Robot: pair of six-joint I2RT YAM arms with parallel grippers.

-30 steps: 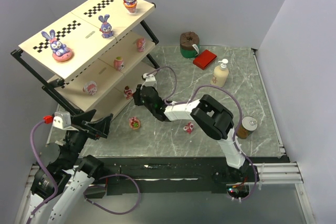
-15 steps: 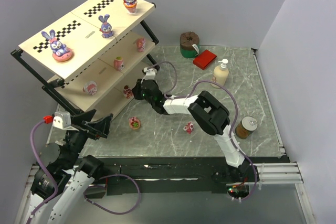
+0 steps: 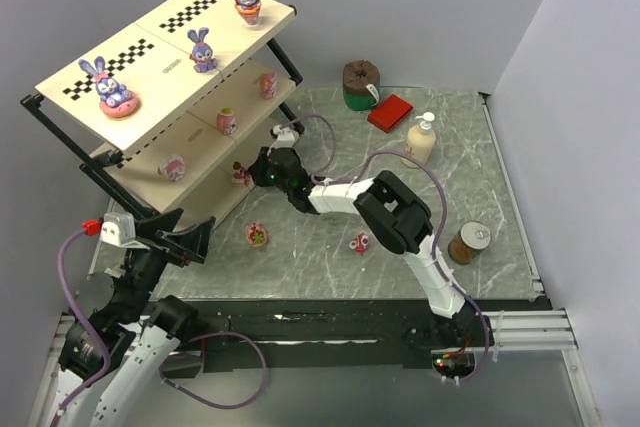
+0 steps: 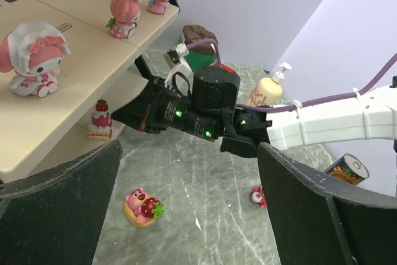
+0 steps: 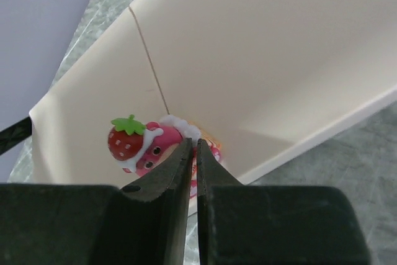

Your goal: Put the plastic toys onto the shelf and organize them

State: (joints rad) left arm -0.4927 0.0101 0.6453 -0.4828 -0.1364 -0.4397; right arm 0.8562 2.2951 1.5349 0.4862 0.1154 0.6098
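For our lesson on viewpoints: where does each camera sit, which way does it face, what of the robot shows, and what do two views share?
Top: above, behind the bases, looking down on table, shelf, left arm, right arm.
Left wrist: raised, near left, facing shelf and right arm; own fingers in both lower corners.
Right wrist: at the bottom board, facing it; own fingers close together.
Shared: both wrists see the strawberry toy.
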